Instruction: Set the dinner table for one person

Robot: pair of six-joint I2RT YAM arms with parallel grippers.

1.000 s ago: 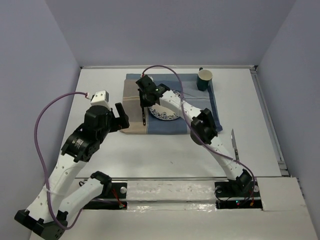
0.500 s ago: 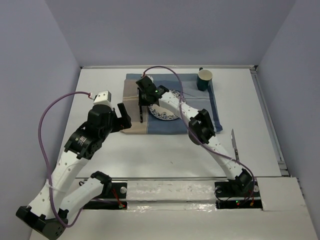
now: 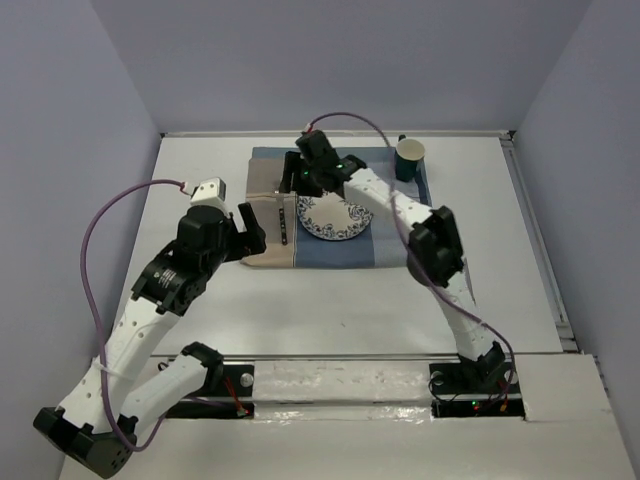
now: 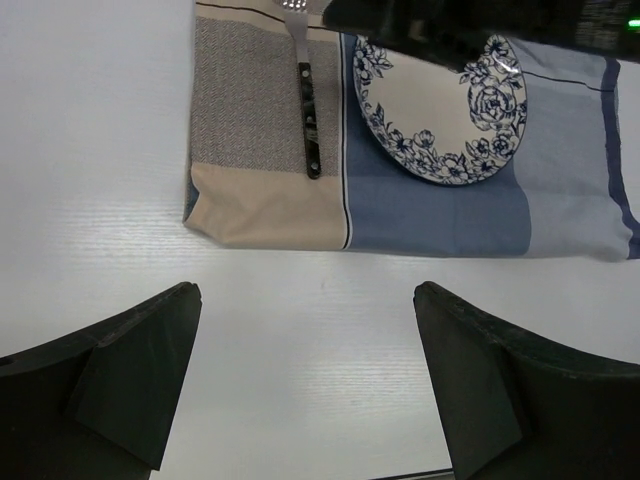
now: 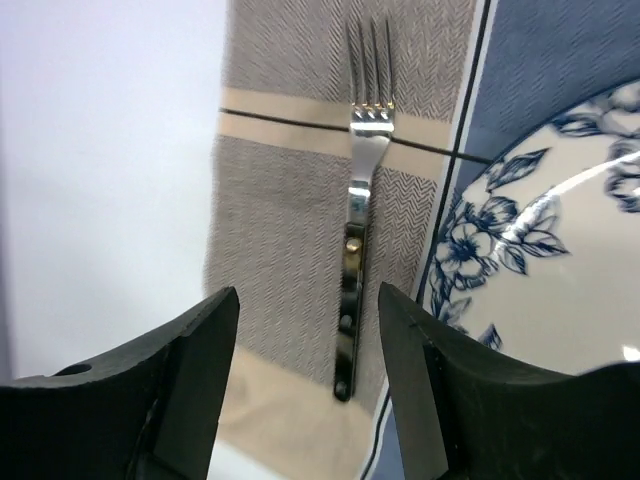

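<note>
Bench [image 3: 350, 310] spans the view under the mat [image 3: 390, 250]; fork [image 5: 355, 250] is laid on the mat's tan strip, just beside the plate [image 3: 333, 216]. Both the right gripper [image 5: 307, 300], over the fork, and the left gripper [image 4: 305, 295] are seen spread and empty. A straight-up withdrawal is advised, so the fork is not nudged.

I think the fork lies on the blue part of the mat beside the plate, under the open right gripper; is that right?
No: the right wrist view shows the fork on the grey and tan part of the mat, beside the plate, under the open right gripper.
</note>
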